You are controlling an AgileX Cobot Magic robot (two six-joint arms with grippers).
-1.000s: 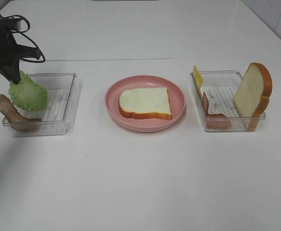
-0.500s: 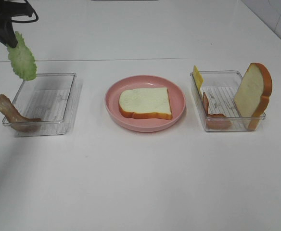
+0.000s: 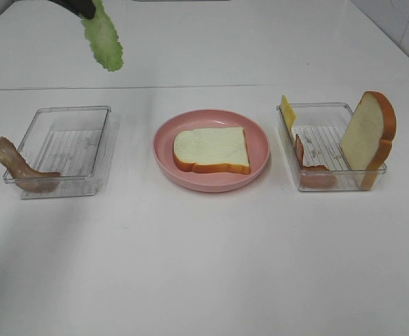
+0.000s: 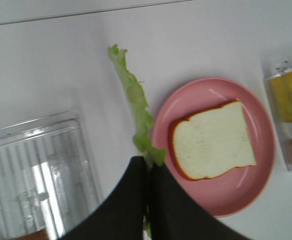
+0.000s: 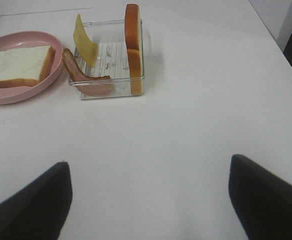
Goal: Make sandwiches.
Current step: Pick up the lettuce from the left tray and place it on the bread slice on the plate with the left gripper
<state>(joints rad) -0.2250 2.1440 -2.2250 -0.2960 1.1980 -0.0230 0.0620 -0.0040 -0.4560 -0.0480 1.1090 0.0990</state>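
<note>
One lettuce leaf (image 3: 104, 38): pinched in your left jaws (dangling mid-air)
Right jaws: spread wide
Plate (image 3: 260, 150): bread slice (image 3: 212, 150)

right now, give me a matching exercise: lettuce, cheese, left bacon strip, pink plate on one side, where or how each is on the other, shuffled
1 lettuce
2 cheese
3 left bacon strip
4 pink plate

a holds a bread slice
b leans in the right tray
c hangs from the left gripper
d lies across the left tray's edge

Pairs: 1-c, 2-b, 3-d, 4-a
</note>
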